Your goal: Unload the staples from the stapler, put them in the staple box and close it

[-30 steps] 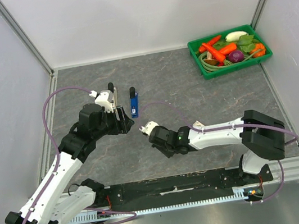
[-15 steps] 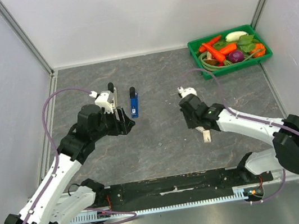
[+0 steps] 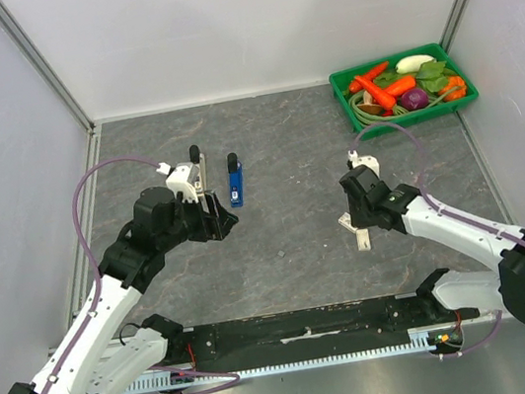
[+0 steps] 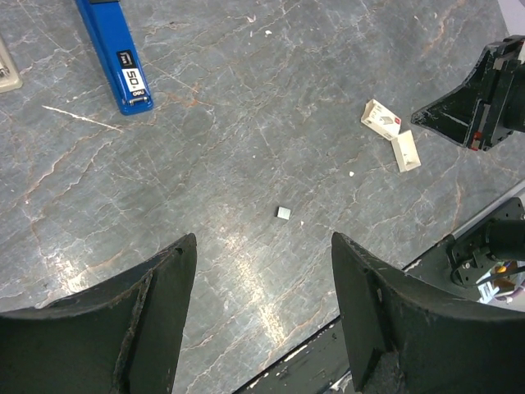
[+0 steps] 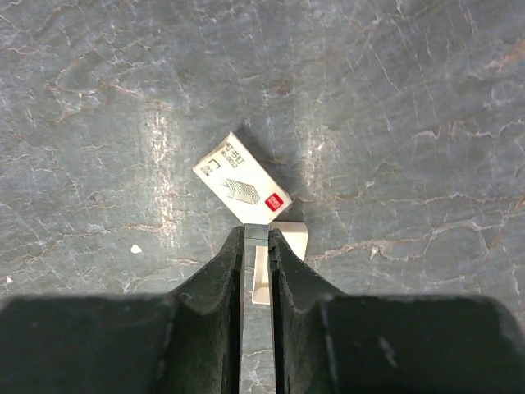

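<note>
right gripper [image 5: 256, 238], pinching what looks like a thin staple strip [image 5: 256, 231] above the open box tray [image 5: 294, 239], should lower centred over it before releasing.

This is a robotics lab test cell: bare white panel walls [image 3: 254, 18] on aluminium posts [image 3: 41, 62] box in a grey marbled tabletop [image 3: 274, 145]. The cabled left arm [image 3: 109, 301] and right arm [image 3: 446, 223] are bolted to a black rail [image 3: 303, 325]. A green tray [image 3: 410, 120] holds toy vegetables.
</note>
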Robot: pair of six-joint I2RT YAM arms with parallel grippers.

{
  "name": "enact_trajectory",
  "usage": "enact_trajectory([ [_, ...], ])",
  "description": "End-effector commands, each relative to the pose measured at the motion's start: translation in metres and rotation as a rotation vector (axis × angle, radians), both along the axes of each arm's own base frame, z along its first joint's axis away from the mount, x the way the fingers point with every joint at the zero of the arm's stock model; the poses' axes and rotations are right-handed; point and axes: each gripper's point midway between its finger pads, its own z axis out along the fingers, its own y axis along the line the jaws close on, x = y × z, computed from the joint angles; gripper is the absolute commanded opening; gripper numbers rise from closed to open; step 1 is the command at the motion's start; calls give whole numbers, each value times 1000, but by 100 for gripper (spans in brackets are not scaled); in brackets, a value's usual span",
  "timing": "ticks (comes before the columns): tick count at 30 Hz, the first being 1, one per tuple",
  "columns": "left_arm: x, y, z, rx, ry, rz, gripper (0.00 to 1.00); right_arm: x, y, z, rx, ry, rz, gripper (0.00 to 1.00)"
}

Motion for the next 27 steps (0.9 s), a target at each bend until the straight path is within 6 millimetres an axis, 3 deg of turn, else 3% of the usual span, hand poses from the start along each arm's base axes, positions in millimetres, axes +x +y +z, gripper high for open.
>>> enact_trajectory([
  [1, -4, -6, 9, -27, -36, -48, 72, -10, -10, -2, 11, 17, -83, 20],
  [16, -7, -8, 10, -36, -37, -65, 72, -29, -19, -20, 19, 70, -134, 17],
  [27, -7, -8, 10, -37, -36, -67, 72, -32, -12, -32, 37, 110, -126, 19],
])
